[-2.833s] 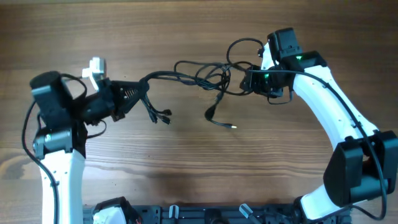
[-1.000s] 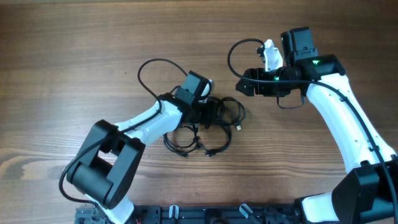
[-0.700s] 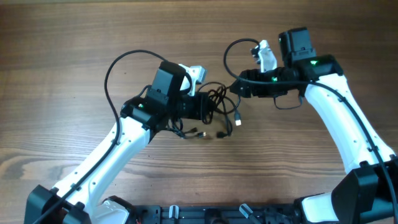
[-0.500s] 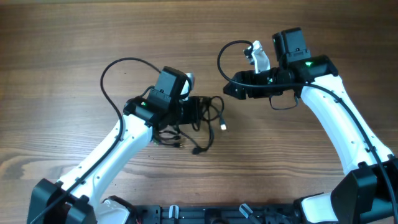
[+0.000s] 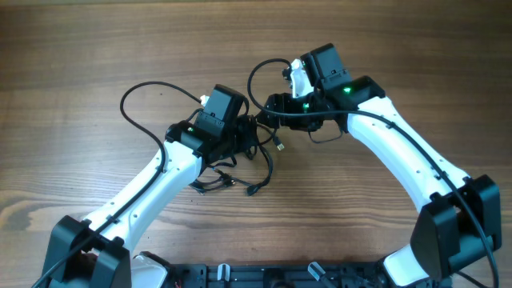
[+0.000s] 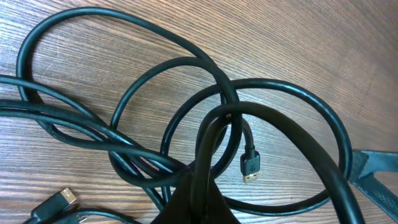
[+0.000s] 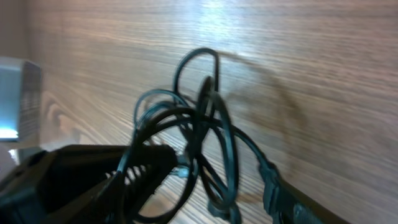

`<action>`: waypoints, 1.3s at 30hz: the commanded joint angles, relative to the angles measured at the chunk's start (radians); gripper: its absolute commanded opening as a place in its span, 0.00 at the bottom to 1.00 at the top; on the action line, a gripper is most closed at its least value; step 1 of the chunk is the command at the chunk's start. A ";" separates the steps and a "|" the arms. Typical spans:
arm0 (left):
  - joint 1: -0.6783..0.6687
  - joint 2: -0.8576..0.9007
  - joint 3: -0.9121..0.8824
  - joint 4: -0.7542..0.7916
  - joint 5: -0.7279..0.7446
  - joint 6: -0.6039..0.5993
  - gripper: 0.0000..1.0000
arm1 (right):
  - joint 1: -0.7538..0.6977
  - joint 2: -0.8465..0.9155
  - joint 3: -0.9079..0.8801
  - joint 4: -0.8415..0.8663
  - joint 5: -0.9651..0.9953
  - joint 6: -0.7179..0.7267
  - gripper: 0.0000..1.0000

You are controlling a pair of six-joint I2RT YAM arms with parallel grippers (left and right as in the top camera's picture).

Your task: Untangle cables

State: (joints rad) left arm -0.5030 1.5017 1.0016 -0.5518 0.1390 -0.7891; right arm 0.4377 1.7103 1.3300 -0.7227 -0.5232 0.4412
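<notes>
Wood-grain tabletop [image 5: 96, 48], brown, smooth, with a low satin sheen. Black cables [image 6: 186, 68] in smooth, slightly glossy rubber-like jackets. Plug [image 6: 250, 167] with matt black moulded body and bright gold-coloured metal tip. Arm shells [image 5: 152, 186] in glossy white plastic; joint housings [image 5: 224, 110] in matt black plastic.

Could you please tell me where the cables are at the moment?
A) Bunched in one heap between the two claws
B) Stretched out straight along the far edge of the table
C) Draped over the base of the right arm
A: in the overhead view the cables are bunched in one heap, right between the left claw and the right claw.
</notes>
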 commanded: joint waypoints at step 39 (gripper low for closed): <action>-0.002 -0.031 0.010 0.030 0.083 0.027 0.04 | 0.024 0.065 0.003 -0.046 0.192 0.033 0.54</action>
State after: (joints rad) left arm -0.5030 1.5017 1.0016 -0.5365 0.1688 -0.7914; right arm 0.4576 1.7527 1.3304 -0.7639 -0.4419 0.4576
